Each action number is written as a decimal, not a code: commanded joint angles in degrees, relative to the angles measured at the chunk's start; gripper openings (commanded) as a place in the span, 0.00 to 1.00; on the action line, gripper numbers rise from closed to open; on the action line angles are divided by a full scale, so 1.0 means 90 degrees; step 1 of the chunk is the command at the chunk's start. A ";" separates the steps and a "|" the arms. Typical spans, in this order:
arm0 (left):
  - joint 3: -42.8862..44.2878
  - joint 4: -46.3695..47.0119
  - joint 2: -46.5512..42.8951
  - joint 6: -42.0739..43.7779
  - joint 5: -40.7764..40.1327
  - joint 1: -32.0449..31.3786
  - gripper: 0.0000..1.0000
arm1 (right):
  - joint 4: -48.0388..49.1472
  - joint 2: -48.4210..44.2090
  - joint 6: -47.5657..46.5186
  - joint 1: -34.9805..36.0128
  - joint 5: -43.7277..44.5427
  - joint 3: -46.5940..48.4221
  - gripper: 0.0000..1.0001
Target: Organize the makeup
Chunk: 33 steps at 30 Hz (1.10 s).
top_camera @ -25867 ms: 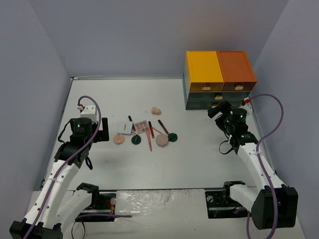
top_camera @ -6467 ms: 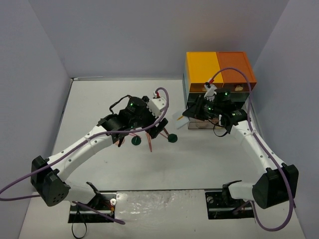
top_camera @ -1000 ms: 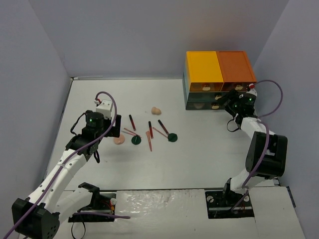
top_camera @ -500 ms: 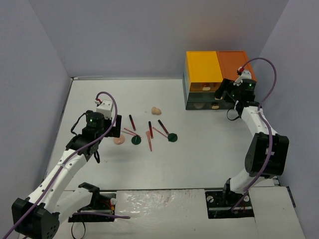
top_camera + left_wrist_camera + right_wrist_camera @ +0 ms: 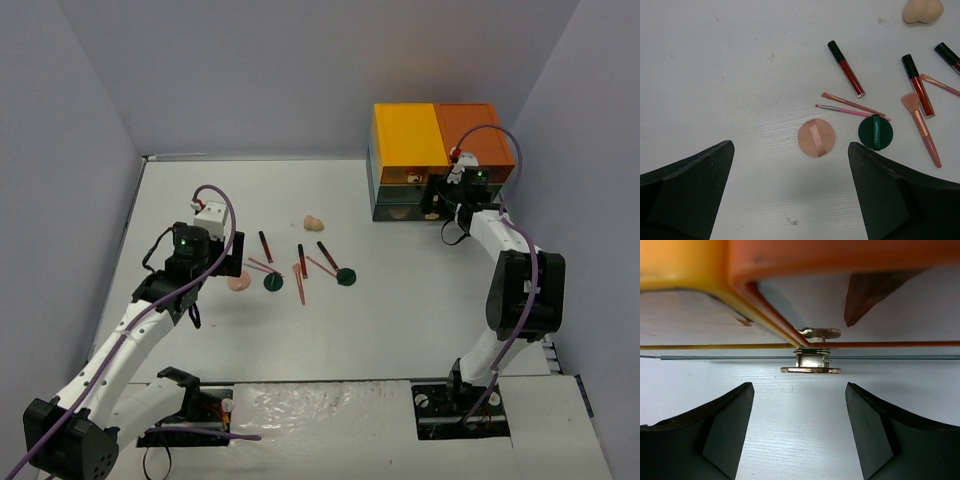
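Left claw (image 5: 791, 147) open above counter (image 5: 715, 60), near flat peach compact (image 5: 816, 137) and green disc (image 5: 875, 132); red sticks (image 5: 846, 69) lying aslant, caps far-left. Right claw (image 5: 799, 387) open at drawer unit (image 5: 440, 150) handle (image 5: 811, 370); contents unclear.

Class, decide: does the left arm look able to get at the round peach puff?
Probably yes. The open left end effector hangs over the peach puff, which lies flat with nothing on it; the green disc beside it sits apart.
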 commanded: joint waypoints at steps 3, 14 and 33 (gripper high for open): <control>0.0184 0.0289 -0.0101 0.0087 -0.0092 -0.0027 0.97 | 0.0406 -0.0055 -0.0235 0.0035 0.0268 0.0362 0.66; 0.0174 0.0289 -0.0085 0.0097 -0.0099 -0.0027 0.97 | 0.0545 -0.0040 -0.0229 0.0038 0.0331 0.0416 0.62; 0.0165 0.0306 -0.0072 0.0097 -0.0083 -0.0027 0.97 | 0.0865 -0.0063 -0.0464 0.0131 0.0397 0.0388 0.49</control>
